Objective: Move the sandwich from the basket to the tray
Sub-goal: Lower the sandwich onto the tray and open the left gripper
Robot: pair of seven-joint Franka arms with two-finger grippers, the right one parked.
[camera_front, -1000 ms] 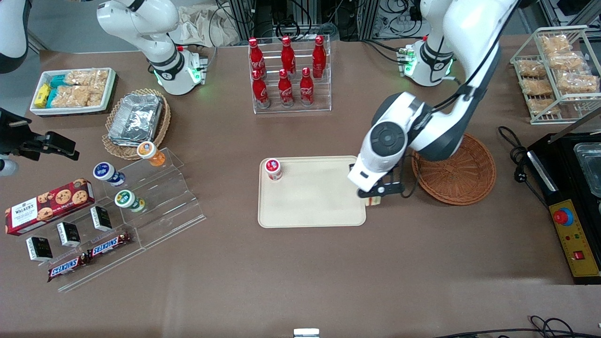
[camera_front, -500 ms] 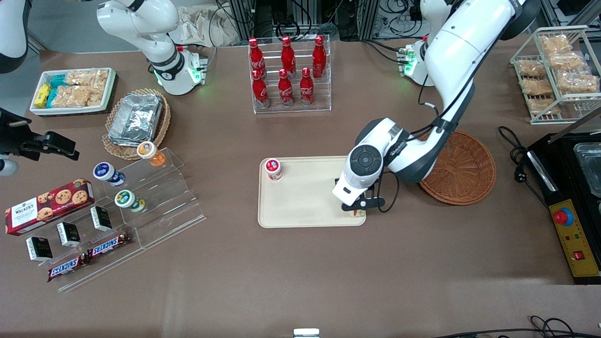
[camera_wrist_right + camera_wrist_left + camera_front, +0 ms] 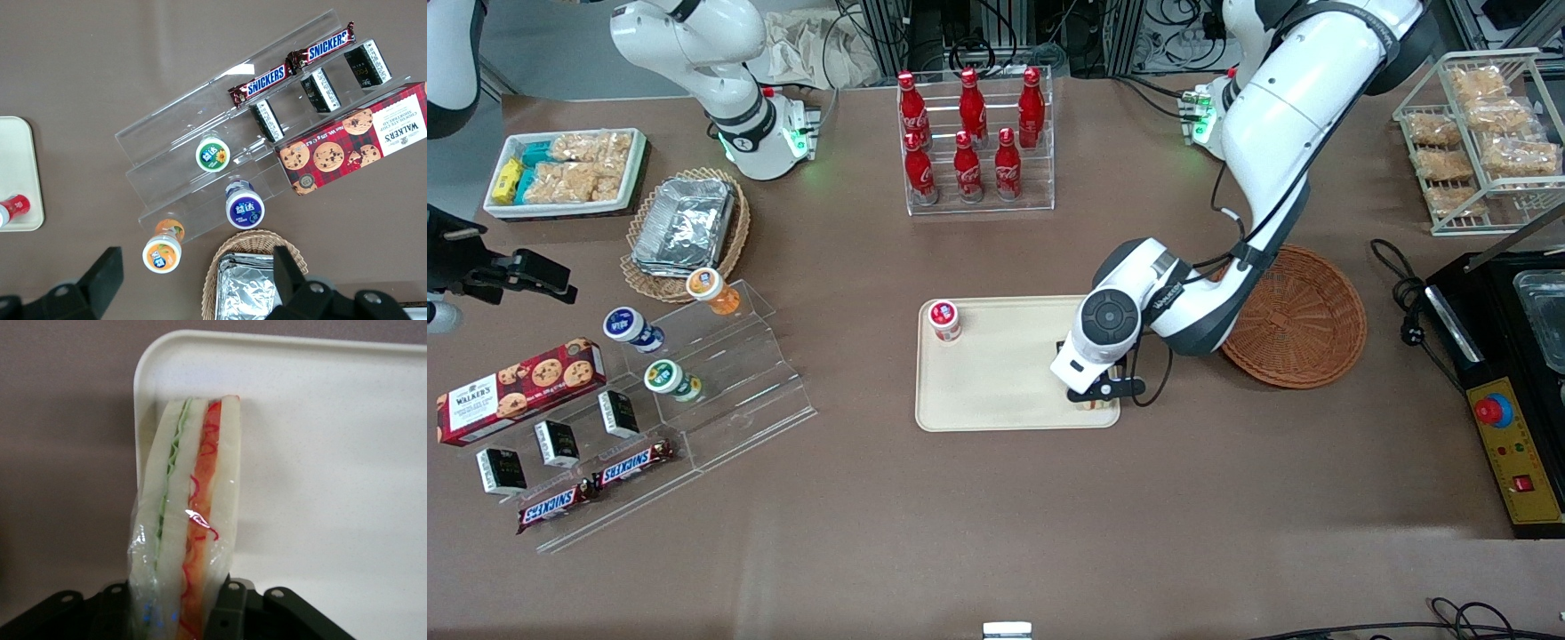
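While the left arm bent down from its base, its claw point(image 3: 1096, 397) stood over the tray point(image 3: 996, 391) corner nearest the basket point(image 3: 1303, 320), clamped on the upright sandwich point(image 3: 190, 520).

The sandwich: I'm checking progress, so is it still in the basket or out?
Out. The sandwich is gripped on edge by the end effector above the tray corner; the basket sits empty.

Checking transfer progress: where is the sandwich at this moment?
The sandwich is held in the gripper, over the corner of the tray nearest the front camera on the basket's side, with the tray's rim beside it in the wrist view.
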